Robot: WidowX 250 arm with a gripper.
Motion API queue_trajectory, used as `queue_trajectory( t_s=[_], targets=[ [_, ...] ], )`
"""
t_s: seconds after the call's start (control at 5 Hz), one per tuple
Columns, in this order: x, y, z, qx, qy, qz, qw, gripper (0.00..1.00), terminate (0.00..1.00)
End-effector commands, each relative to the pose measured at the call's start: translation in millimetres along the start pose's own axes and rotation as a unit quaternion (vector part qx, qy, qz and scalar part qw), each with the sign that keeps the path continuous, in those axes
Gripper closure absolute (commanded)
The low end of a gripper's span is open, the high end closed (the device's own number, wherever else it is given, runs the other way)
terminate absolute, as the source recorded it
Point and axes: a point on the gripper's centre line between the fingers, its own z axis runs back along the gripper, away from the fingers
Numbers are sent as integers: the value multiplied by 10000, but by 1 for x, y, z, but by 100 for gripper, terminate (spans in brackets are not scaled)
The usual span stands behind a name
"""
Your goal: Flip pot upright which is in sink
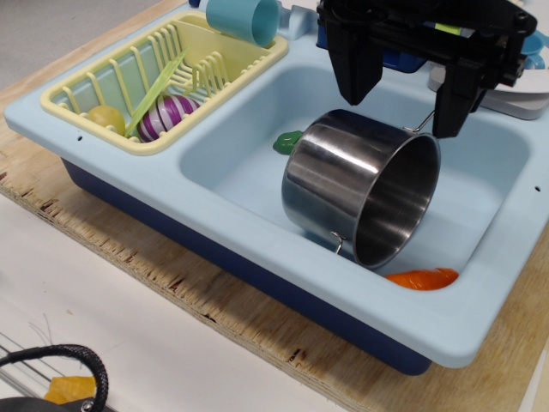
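**Steel pot on its side, rim the likely handhold**

Black and blocky, the two-fingered gripper [410, 107] hangs spread wide and grasping nothing, just above the shiny stainless-steel cylindrical pot [343, 184]. One finger stands over the pot's closed end and the other by its rim, near a thin wire loop handle [419, 125]. The pot lies on its side, mouth toward the right, in the basin of the light blue plastic toy sink [232, 159]. I judge it stiff, fairly light and slick; its round wall may roll or slip, so pinching the thin rim looks safest. Behind the pot sits a small green piece [286, 142], below its mouth an orange one [422, 279].
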Motion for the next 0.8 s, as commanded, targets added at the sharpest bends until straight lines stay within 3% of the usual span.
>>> queue_trajectory(
  t_s=[0.0, 0.2, 0.6],
  targets=[
    [0, 0, 0, 0, 0, 0, 10000, 0, 0],
    [-2, -7, -12, 429, 136, 113, 9989, 0, 0],
    [-17, -15, -13, 1249, 145, 449, 9910, 0, 0]
  ],
)
